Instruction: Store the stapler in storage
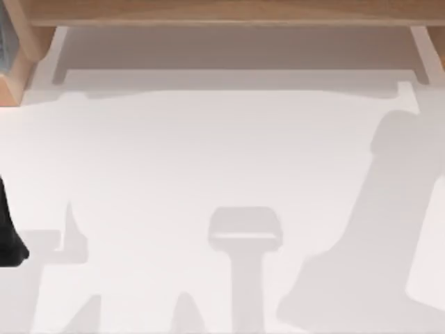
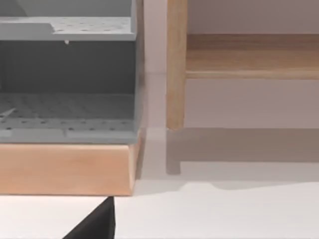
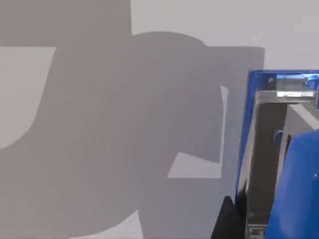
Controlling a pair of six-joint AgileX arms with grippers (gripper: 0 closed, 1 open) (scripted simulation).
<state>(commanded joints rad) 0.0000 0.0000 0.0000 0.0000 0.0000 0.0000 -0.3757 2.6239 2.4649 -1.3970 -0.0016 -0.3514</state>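
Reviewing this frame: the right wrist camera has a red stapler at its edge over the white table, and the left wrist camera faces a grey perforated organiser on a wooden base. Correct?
One detail is off: the stapler is bright blue, not red, as the right wrist view shows at its edge over the white table. The rest holds: the left wrist view faces the grey perforated organiser on its wooden base.

White tabletop (image 1: 208, 153), matte, crossed by soft grey shadows. A light wooden shelf unit (image 1: 229, 12) stands along its far edge. At the far left, a wooden base (image 2: 65, 169) carries grey perforated trays (image 2: 65, 107). The stapler (image 3: 281, 164) is held in the right gripper above the tabletop.
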